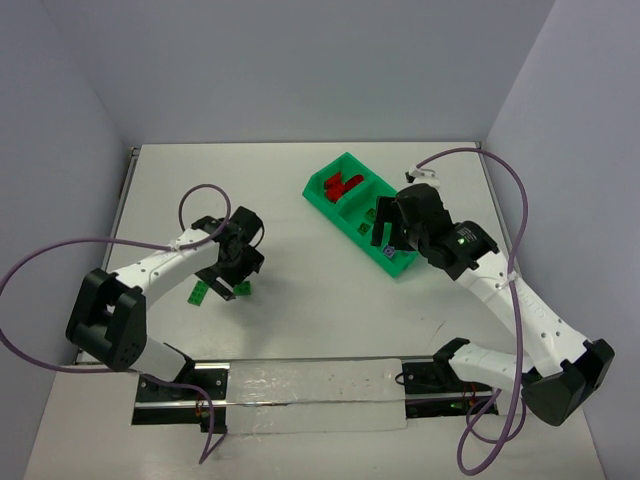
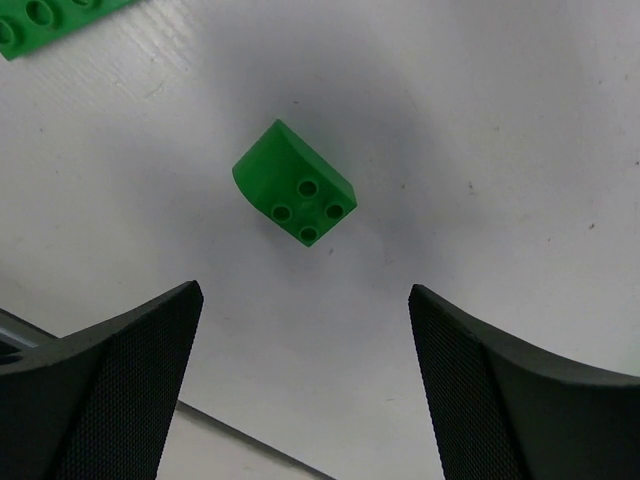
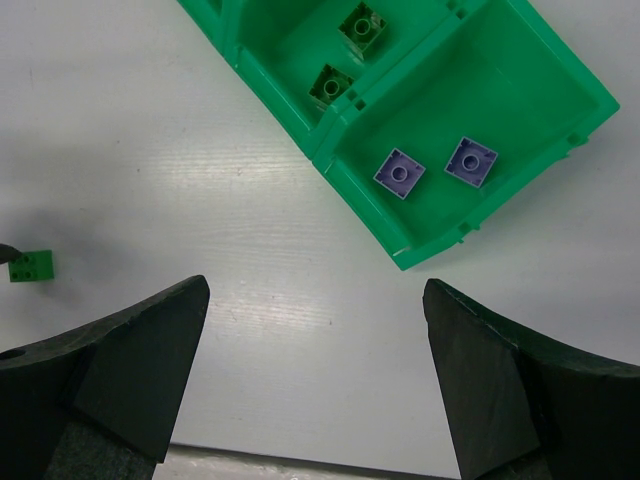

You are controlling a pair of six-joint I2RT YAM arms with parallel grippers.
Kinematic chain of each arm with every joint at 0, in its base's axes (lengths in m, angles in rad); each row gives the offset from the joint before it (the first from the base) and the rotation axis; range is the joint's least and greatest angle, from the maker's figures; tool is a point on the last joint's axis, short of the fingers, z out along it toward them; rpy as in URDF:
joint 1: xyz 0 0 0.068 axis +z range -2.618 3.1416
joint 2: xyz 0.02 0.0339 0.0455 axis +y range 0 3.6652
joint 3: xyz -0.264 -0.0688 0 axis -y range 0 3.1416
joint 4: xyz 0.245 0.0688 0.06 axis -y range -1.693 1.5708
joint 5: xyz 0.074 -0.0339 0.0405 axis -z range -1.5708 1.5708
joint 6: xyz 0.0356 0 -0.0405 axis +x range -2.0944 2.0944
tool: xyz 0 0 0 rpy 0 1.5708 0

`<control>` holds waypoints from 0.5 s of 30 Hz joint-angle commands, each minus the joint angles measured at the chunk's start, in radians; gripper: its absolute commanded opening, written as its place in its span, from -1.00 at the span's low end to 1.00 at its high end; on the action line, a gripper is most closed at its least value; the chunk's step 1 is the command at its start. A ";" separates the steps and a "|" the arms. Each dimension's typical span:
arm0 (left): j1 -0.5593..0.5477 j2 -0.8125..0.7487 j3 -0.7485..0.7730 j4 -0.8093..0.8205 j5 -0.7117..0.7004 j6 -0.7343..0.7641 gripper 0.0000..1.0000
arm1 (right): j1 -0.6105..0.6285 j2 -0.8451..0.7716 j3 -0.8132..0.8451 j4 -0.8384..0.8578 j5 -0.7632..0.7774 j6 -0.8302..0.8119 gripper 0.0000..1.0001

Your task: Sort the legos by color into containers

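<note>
We are watching the green curved brick (image 2: 293,183). It is lying loose on the white table (image 2: 520,120), studs facing the left wrist camera, rounded back turned away. It is sitting just ahead of the left gripper (image 2: 303,293), whose jaws are standing wide apart with nothing between them.

We are judging it light, rigid and smooth, so likely to skid or tip if nudged off-centre. We are favouring a pinch across its two flat side faces, low down and clear of the curve.

A flat green plate (image 2: 50,25) is lying apart from it at the edge of the left wrist view.

Further out, the tray (image 3: 600,100) is sitting well apart from the brick, on the right arm's side:
- Two purple bricks (image 3: 399,173) are resting in its end compartment.
- Two green bricks (image 3: 362,27) are in the middle one, where this brick belongs.
- Red pieces (image 1: 343,186) are in the far one.

The right gripper (image 3: 315,285) is hovering by the tray's purple end, jaws spread and empty. A small green brick (image 3: 31,266) is showing at the left edge of its view, possibly one of those by the left arm, though we are not able to tell.
</note>
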 commanded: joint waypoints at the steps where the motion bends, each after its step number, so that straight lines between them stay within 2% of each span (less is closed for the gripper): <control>1: 0.008 0.036 0.017 0.002 0.021 -0.154 0.81 | 0.005 -0.030 0.000 0.024 0.016 -0.012 0.90; 15: 0.069 0.104 -0.069 0.146 0.037 -0.245 0.71 | 0.004 -0.039 -0.004 0.014 0.037 -0.025 0.90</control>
